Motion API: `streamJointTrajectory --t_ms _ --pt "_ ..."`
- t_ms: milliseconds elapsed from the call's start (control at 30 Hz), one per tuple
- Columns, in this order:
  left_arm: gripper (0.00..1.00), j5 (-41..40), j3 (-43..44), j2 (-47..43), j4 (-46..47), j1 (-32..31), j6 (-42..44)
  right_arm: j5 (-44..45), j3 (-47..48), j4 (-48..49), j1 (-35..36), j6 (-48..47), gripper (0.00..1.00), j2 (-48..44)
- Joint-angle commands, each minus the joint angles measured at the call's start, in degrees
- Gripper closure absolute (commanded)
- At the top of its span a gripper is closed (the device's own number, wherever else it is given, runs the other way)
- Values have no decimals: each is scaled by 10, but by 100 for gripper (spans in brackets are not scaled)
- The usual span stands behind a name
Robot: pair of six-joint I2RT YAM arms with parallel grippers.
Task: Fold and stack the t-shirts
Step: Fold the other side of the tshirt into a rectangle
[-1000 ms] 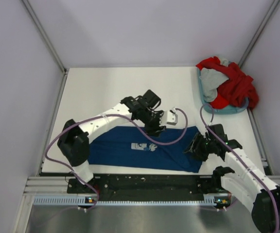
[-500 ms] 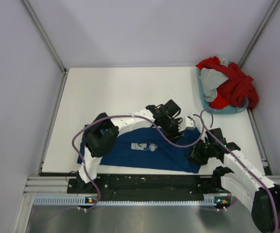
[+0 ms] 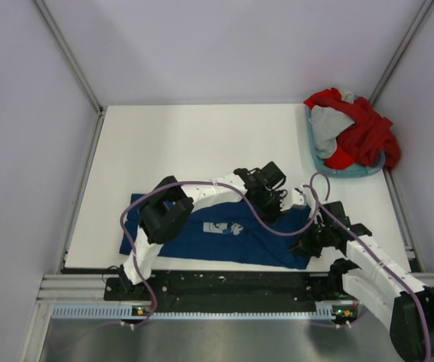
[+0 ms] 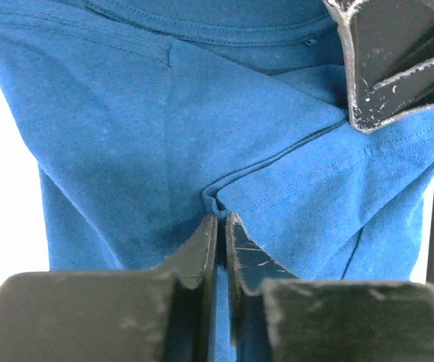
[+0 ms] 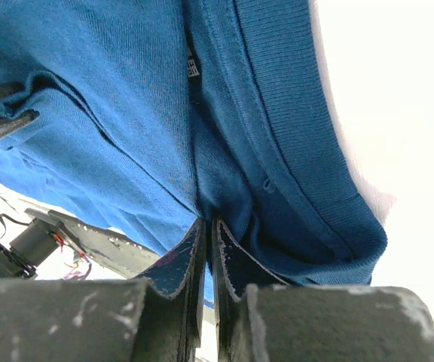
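A white table (image 3: 187,143) boxed in by pale grey walls lies under me, and from above the navy t-shirt (image 3: 247,245) is spread flat along its near edge, long axis running left to right, its pale print (image 3: 224,228) near the middle. Both of my claws sit at the shirt's right end: my left claw (image 3: 277,202) reaches across to the far right edge, my right claw (image 3: 305,243) is at the near right corner. Nearly all the cloth lies to their left, so I judge that any fold from here has to carry this end leftward. The red t-shirt (image 3: 368,132) and the grey t-shirt (image 3: 330,124) are heaped in the light blue basket (image 3: 353,172) at the far right corner, well apart from us. Through my left wrist camera, my left claw (image 4: 221,226) is pinched shut on a small raised ridge of the blue knit, where a hemmed edge crosses over another layer; the cloth around it looks soft, matte and lightly creased. Through my right wrist camera, my right claw (image 5: 208,234) is likewise clamped on a bunched fold of the same shirt, just beside the stitched hem (image 5: 277,98) and below a small label (image 5: 192,68).
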Motion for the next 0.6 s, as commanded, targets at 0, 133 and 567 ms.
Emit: streamJointTrajectory --t_ms 0,133,567 --pt "100 24 21 -5 -16 -4 10 -8 0 11 5 -9 98 -2" --pt "100 29 24 -26 -32 -3 13 -7 13 4 4 -15 100 -2" --pt "100 88 -96 -157 -13 15 -61 -39 68 -61 5 -63 100 -1"
